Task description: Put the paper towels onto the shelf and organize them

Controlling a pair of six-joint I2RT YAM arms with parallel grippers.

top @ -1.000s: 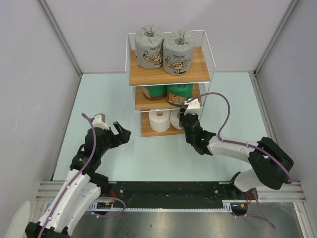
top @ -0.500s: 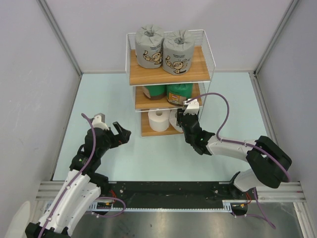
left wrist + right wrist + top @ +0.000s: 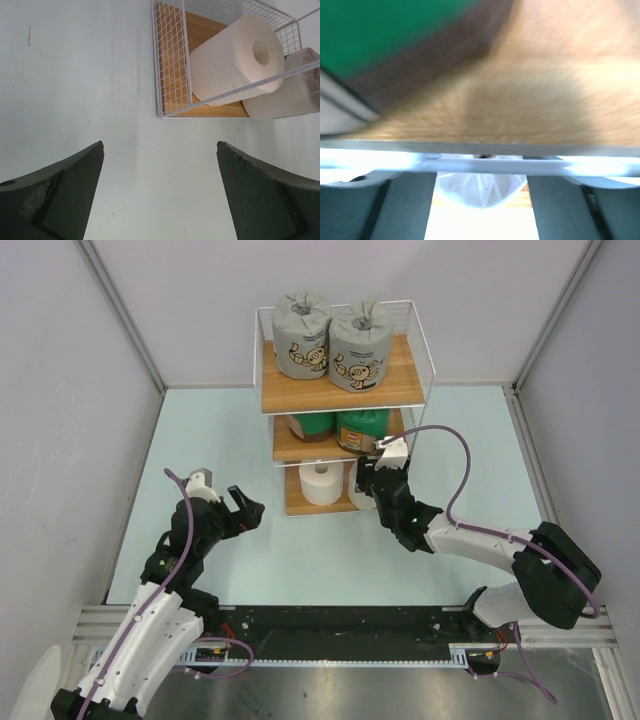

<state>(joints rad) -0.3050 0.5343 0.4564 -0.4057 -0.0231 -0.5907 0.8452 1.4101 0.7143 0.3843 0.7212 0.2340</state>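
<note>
The shelf [image 3: 400,375] stands at the back centre. Two grey printed rolls [image 3: 302,335] stand on its top board and two dark green rolls [image 3: 362,428] on the middle board. One white roll [image 3: 322,483] stands upright on the bottom board, also in the left wrist view [image 3: 230,60]. My right gripper [image 3: 372,480] reaches into the bottom tier, opening at the second white roll [image 3: 480,187], which leans beside the first [image 3: 292,90]. My left gripper [image 3: 248,508] is open and empty over the floor, left of the shelf's front.
The right wrist view is filled by the middle board's top [image 3: 520,100], a white wire bar [image 3: 370,160] and a green roll [image 3: 380,30] above. Grey walls enclose the pale floor [image 3: 210,440]. The shelf's wire side [image 3: 170,55] faces my left gripper.
My right gripper has opened wider in the bottom tier at the white roll. The left arm has not moved.
</note>
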